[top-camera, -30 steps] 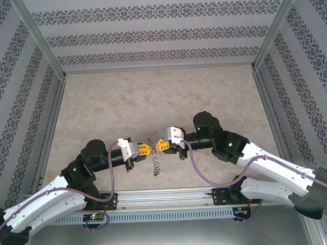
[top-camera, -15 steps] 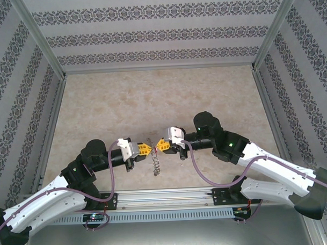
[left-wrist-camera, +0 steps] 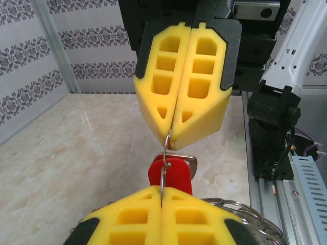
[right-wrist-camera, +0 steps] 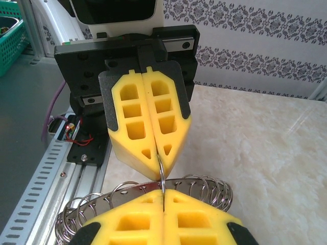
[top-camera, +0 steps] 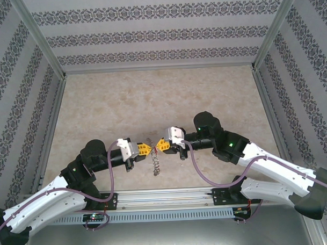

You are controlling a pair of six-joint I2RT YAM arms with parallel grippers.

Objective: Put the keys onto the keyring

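**Both sets of fingers pinch one wire loop, tip to tip**

Your left fingers (left-wrist-camera: 153, 198) are pressed together with no gap along the seam. A thin wire loop (left-wrist-camera: 164, 162) runs straight out of their tips. The right fingers (left-wrist-camera: 180, 137) point back at them from directly opposite, also pressed flat together, and they nip the far end of the same loop. In the overhead view the two yellow tips nearly meet above the near middle of the marbled surface (top-camera: 152, 96).

The red key (left-wrist-camera: 171, 176) hangs in the small gap between the two sets of tips, just behind the wire. A bit of bright metal shows at its upper edge. From your left wrist camera I can't quite tell whether the wire passes through the key or only crosses in front of it.

The keyring (right-wrist-camera: 207, 190) sits just behind and beneath your right fingertips. Its fringe of wire coils fans out to either side of them. From overhead it looks like a small dark coil dangling below the point where the fingers meet.
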